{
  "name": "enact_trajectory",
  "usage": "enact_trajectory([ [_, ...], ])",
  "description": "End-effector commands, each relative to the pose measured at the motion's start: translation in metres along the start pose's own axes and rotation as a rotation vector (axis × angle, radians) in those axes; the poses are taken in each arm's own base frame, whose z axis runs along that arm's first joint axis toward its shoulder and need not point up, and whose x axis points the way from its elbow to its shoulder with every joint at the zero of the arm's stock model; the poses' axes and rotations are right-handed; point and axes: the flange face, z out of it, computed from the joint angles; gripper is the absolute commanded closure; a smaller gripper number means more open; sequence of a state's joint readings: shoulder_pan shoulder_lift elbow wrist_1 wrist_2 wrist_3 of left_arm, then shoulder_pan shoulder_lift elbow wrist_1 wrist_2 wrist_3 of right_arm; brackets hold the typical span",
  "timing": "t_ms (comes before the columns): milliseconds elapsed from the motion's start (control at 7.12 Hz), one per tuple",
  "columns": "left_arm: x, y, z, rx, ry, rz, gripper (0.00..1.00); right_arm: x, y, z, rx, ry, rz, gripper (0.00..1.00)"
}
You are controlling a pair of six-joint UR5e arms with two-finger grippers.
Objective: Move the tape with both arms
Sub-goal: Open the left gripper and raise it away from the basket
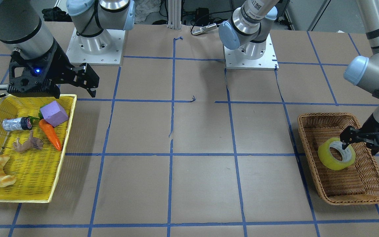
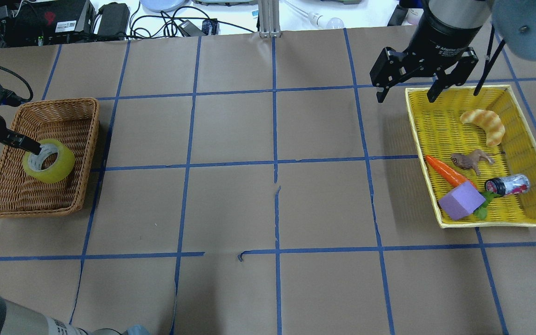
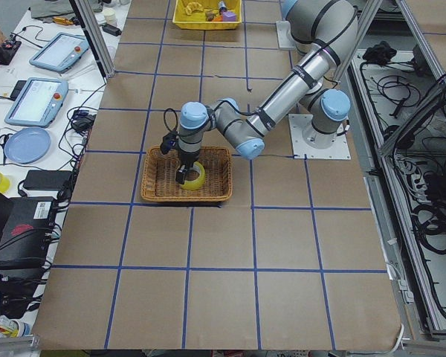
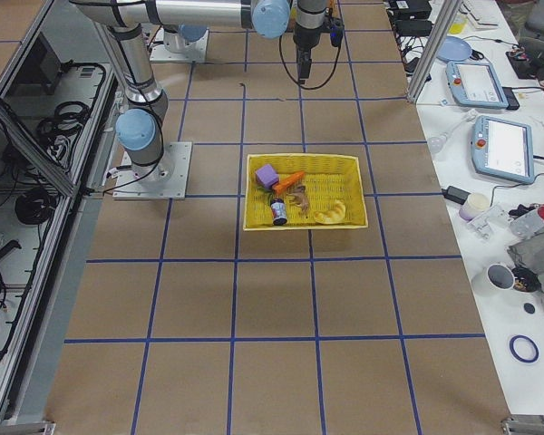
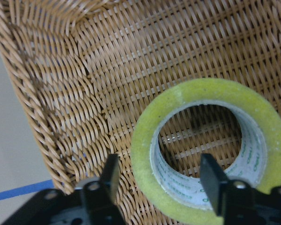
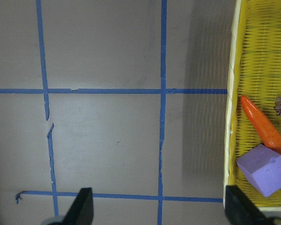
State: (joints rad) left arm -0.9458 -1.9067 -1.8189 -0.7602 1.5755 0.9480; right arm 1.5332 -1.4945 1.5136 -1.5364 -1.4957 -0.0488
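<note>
The left arm's black two-finger gripper (image 5: 155,168), jaws apart, straddles the near wall of the wide roll of translucent yellow packing tape (image 5: 196,91), one finger outside, one over the core hole, low in the wrist view. The roll lies flat in the brown wicker basket (image 2: 35,213) at the overhead view's left edge; the right arm's black gripper (image 2: 405,97), also spread, hovers well apart at upper right.

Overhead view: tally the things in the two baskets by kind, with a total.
Tape roll: 1
Croissant: 1
Carrot: 1
Toy animal: 1
Purple block: 1
Small can: 1
Total: 6 (green bit beside the block unclear, not counted)
</note>
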Motion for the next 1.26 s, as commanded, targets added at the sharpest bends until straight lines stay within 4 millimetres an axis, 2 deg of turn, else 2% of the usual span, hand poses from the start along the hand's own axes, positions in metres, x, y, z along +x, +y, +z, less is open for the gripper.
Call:
enact_trajectory([
  [0,0.032,-0.027,-0.053,0.044,-0.027,-0.008,0.0,0.002,0.001,0.002,-0.004,0.012,0.002,0.0],
  [140,0.076,-0.05,-0.083,0.055,-0.021,-0.047,0.0,0.002,0.0,0.0,0.001,0.005,0.003,0.0],
  [421,0.158,-0.068,-0.125,0.011,0.057,-0.219,0.0,0.0,0.002,-0.004,0.003,0.003,0.002,0.0],
  [561,0.21,-0.078,-0.146,-0.008,0.084,-0.268,0.0,0.001,0.003,-0.006,0.005,0.0,0.005,0.0],
  [702,0.254,-0.085,-0.17,-0.049,0.11,-0.315,0.0,0.002,0.007,-0.003,-0.012,0.002,0.007,0.0],
  [842,0.279,-0.091,-0.193,-0.1,0.133,-0.306,0.0,0.002,0.016,0.005,-0.1,0.016,0.008,0.0],
  [1123,0.294,-0.097,-0.242,-0.214,0.172,-0.322,0.0,0.005,0.016,0.005,-0.11,0.02,0.013,0.0],
])
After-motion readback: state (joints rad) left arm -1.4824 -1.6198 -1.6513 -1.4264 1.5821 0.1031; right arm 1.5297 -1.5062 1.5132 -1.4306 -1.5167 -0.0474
